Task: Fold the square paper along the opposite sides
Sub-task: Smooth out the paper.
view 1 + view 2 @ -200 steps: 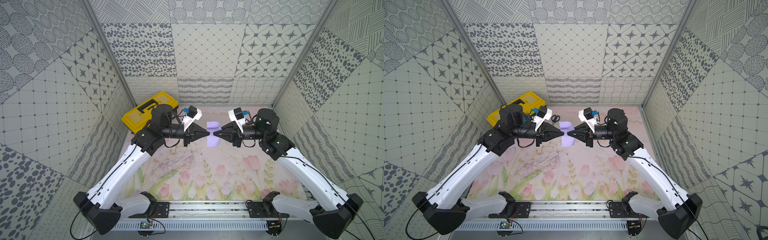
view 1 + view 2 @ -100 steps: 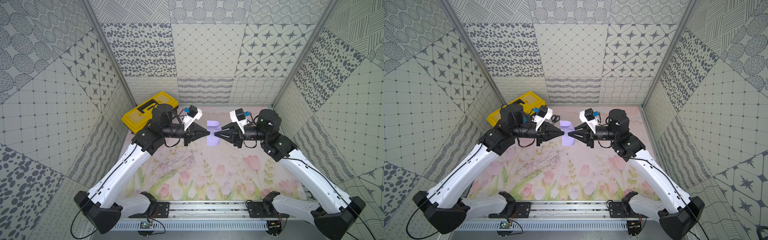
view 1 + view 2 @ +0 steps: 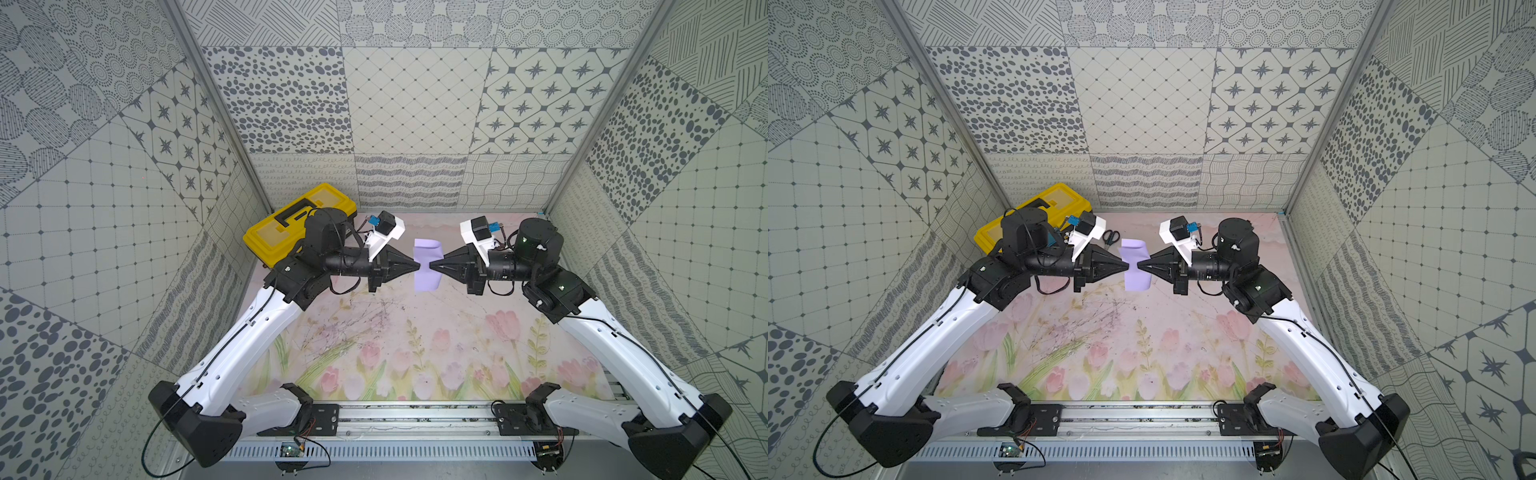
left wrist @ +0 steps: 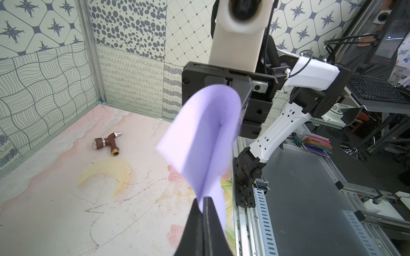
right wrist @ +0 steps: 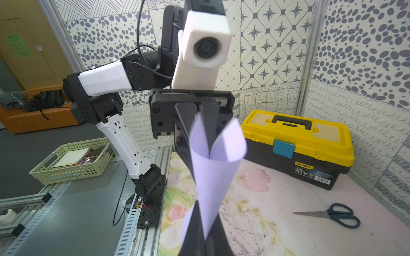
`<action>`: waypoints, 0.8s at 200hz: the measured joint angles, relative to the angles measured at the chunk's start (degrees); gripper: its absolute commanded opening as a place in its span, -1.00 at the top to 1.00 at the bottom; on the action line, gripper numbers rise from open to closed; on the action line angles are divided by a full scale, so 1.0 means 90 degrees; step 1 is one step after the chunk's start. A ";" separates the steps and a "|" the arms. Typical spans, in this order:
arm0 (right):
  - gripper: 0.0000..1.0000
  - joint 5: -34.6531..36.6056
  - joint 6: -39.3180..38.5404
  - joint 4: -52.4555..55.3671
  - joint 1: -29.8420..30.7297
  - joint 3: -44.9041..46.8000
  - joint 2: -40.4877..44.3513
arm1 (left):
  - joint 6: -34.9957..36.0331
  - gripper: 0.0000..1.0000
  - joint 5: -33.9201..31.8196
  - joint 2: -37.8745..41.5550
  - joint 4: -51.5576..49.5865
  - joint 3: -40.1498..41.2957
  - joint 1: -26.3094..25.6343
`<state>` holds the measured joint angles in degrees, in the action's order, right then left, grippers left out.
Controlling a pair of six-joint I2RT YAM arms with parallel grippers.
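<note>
Obs: square paper (image 3: 427, 279) hangs curled above far-centre counter (image 3: 415, 353), between left jaws and right jaws, both clamped shut on it; judgement: align free edges flush before pressing the crease.

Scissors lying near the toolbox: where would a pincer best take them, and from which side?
Likely at the closed blades just by the pivot, coming straight down. The scissors lie flat on the mat with the blades shut into one narrow bar, which a pincer can straddle; the looped handles are wider.
</note>
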<state>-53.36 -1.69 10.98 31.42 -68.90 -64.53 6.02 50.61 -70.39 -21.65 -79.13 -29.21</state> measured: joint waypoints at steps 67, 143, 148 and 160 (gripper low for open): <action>0.69 0.0053 -0.0034 0.0015 -0.0010 -0.0049 -0.0002 | 0.0012 1.00 -0.0010 0.0002 -0.0005 0.0010 -0.0019; 0.76 0.0068 -0.0044 0.0131 -0.0036 -0.0226 -0.0012 | 0.0015 1.00 -0.0017 0.0002 0.0061 0.0019 -0.0046; 0.76 0.0078 -0.0036 0.0138 -0.0036 -0.0226 -0.0012 | 0.0015 1.00 -0.0017 0.0002 0.0058 0.0022 -0.0049; 1.00 0.0102 -0.0085 0.0136 -0.0044 -0.0253 -0.0012 | 0.0015 1.00 -0.0024 0.0000 0.0041 0.0032 -0.0061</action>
<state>-52.45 -2.46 12.21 31.03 -71.18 -64.64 6.15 50.39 -70.39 -21.28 -78.85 -29.76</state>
